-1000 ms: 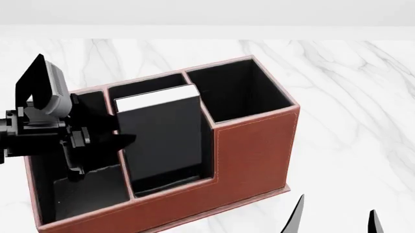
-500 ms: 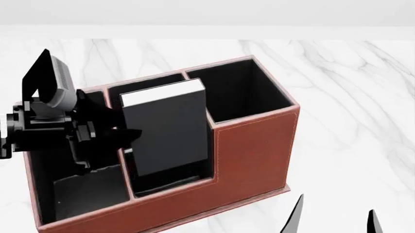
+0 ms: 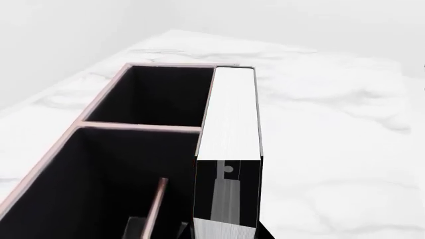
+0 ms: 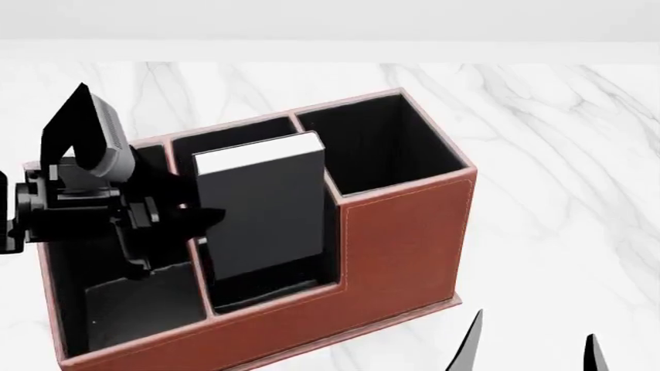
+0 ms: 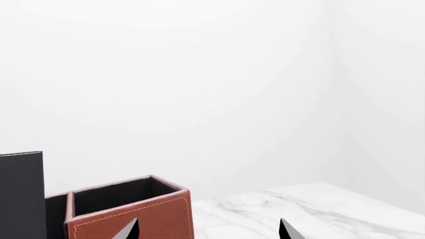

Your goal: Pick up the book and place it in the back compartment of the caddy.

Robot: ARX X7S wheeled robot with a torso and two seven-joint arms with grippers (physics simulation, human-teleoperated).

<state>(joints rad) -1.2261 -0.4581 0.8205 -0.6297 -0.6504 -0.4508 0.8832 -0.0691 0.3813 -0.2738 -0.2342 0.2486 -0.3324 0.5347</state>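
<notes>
The reddish-brown caddy (image 4: 403,239) fills the middle of the head view. The black book (image 4: 263,216), white page edges up, stands tilted in the front half of the low-walled middle section. Its lower edge seems to hang just above the cell floor. My left gripper (image 4: 201,220) reaches in from the long end cell and is shut on the book's left edge. In the left wrist view the book (image 3: 229,114) runs out from between the jaws beside the caddy (image 3: 139,127). My right gripper (image 4: 531,352) hangs open and empty in front of the caddy.
White marble table (image 4: 557,154) lies all round the caddy. A tall cell (image 4: 382,147) is to the book's right and a deeper half-cell (image 4: 232,135) is behind it. The right wrist view shows the caddy's corner (image 5: 133,214), the book's edge (image 5: 20,194) and a white wall.
My left gripper has risen a little and shifted right. The book has come up off the cell floor and leaned right, then eased back slightly. The right arm has not moved.
</notes>
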